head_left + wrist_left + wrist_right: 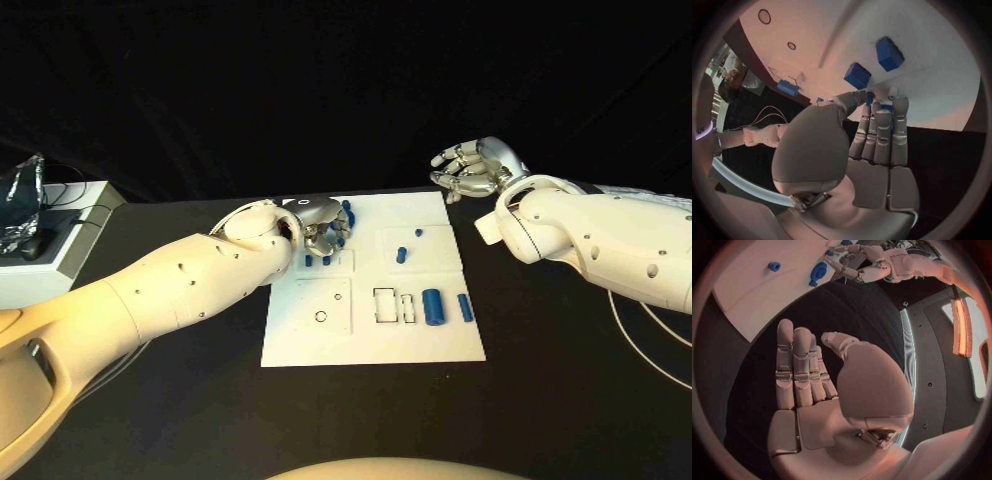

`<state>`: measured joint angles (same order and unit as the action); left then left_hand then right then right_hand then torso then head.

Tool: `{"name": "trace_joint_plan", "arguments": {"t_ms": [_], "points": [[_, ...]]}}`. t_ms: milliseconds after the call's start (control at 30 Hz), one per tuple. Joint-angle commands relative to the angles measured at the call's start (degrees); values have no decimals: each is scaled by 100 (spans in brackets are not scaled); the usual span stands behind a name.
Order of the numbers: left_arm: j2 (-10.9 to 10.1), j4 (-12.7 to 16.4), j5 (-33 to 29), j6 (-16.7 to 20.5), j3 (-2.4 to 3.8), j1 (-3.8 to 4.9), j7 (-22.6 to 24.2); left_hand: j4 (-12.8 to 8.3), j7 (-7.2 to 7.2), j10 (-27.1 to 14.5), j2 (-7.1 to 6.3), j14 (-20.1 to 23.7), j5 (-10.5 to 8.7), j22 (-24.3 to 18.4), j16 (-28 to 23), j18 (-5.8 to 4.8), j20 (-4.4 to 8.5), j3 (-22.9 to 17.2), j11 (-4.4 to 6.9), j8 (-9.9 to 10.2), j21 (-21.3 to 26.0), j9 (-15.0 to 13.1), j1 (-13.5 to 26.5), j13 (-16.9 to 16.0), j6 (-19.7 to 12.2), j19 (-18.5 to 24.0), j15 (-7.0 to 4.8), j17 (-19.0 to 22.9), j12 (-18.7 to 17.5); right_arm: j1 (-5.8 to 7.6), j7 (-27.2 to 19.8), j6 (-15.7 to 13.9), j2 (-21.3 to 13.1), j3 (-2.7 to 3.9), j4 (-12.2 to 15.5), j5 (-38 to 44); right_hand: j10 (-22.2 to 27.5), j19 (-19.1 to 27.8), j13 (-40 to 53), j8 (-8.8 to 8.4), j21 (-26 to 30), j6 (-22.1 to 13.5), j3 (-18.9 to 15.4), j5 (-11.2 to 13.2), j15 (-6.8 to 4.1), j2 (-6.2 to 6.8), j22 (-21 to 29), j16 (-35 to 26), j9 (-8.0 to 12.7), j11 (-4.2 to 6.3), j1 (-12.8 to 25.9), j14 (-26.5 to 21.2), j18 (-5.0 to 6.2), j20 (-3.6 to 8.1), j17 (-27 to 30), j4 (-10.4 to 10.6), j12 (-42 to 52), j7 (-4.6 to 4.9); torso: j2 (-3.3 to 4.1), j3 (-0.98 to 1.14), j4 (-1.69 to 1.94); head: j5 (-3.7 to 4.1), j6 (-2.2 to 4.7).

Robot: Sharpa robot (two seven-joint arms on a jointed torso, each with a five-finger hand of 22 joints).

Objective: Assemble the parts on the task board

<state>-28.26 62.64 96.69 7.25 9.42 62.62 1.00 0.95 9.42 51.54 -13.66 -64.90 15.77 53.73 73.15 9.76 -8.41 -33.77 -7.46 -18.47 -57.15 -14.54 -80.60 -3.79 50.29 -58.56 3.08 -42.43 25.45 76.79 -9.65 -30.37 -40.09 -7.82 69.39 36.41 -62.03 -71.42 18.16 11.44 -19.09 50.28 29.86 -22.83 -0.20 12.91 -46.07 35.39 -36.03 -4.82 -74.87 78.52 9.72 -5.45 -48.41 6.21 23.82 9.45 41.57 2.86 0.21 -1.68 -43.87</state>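
Note:
The white task board (375, 345) lies mid-table. My left hand (320, 225) hovers over its far left corner, fingers pointing down. In the left wrist view this hand (861, 150) has thumb and fingertips closed around a small blue part (871, 97), with two blue blocks (857, 75) standing on the board (929, 60) just beyond. My right hand (469, 170) floats over the black table past the board's far right corner; its fingers (795, 365) are straight and empty. Two blue cylinders (434, 306) lie at the board's near right, and two small pieces (402, 253) sit mid-right.
A white box (58, 250) with a crinkled silver bag (26, 195) and cables stands at the table's left edge. A thin cable (635, 330) runs under my right arm. Outlined recesses (387, 305) and round holes (320, 318) mark the board's near half.

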Motion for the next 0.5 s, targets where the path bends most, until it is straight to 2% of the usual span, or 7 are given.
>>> {"name": "trace_joint_plan", "arguments": {"t_ms": [33,233,500], "points": [[43,-20,29,-132,-4,8,11,-5,34,103,65,-53,-34,42,57,-8,6,-47,25,42,-55,5,13,-7,51,-38,-10,-10,-50,-2,-74,7,3,3,15,58,-22,-43,-5,-19,-32,34,-23,5,5,0,-8,-8,8,17,44,44,54,3,-8,-11,-25,-1,1,-1,-2,-1,-14],[66,-44,17,-114,-13,7,37,-21,45,202,93,-58,-39,91,89,-15,18,-84,39,56,-107,-1,-2,-5,117,-58,-24,-9,-124,-2,-76,5,10,3,17,58,-22,-43,-5,-19,-32,34,-23,5,5,0,-8,-8,8,17,44,44,54,3,-8,-11,-25,-1,-1,-4,-5,8,-35],[65,-78,12,-180,-19,7,-3,-48,68,332,127,-121,-47,205,160,-37,34,-131,50,78,-225,-9,-21,-6,192,-130,-36,-85,-228,-2,-80,-1,9,3,20,59,-22,-43,-5,-19,-32,34,-23,5,5,0,-8,-8,8,17,44,44,54,3,-8,-11,-25,-1,-5,-5,8,10,-49]]}}
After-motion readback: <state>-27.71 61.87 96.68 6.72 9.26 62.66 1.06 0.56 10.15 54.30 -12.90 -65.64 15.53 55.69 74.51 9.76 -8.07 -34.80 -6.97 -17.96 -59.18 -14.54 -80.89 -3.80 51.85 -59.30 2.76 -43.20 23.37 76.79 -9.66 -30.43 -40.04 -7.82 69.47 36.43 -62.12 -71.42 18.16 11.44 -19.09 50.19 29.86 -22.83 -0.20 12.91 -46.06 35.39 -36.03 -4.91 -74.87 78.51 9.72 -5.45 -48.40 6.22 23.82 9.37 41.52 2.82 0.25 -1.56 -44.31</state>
